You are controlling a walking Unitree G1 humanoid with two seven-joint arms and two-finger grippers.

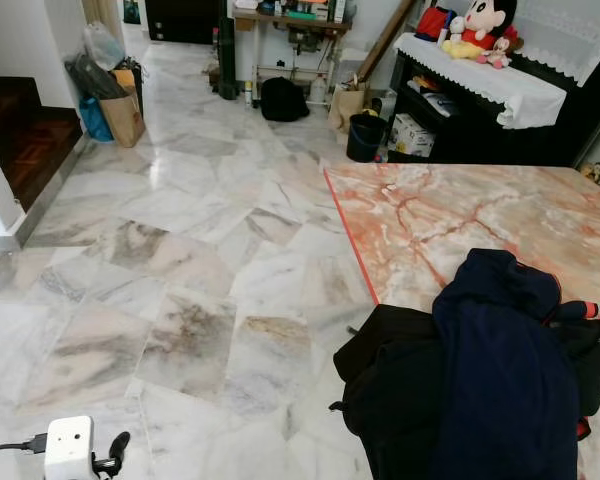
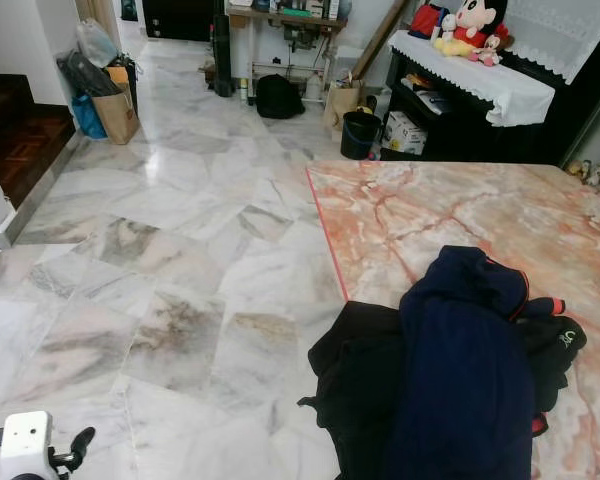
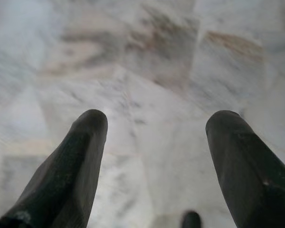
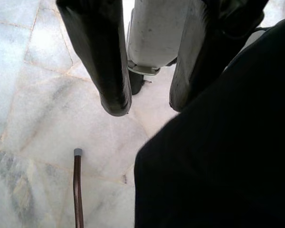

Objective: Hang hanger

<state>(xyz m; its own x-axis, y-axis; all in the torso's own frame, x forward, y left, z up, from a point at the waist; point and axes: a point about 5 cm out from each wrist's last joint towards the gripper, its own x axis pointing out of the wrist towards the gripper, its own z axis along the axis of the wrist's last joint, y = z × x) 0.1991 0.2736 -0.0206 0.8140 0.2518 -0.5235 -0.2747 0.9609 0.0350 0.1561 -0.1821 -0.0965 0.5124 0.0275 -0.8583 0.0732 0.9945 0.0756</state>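
A pile of dark clothes (image 1: pixel 480 380) lies on the near corner of a pink marble table (image 1: pixel 460 215). A navy garment (image 2: pixel 460 350) is draped over black ones, and part of the pile hangs over the table's edge. Red trim (image 1: pixel 578 309) peeks out at its right side. My left gripper (image 3: pixel 159 121) is open and hangs low over the marble floor; its white wrist camera (image 1: pixel 70 447) sits at the bottom left of the left eye view. My right gripper (image 4: pixel 149 104) points down at the floor beside black cloth (image 4: pixel 218 152), open with nothing between its fingers.
White marble floor (image 1: pixel 200 260) stretches ahead and to the left. Far back stand a black bucket (image 1: pixel 365 137), a black bag (image 1: pixel 283 98), a paper bag (image 1: pixel 125 118) and a dark cabinet (image 1: pixel 480 120) with plush toys. A thin brown rod (image 4: pixel 77 190) stands near the right gripper.
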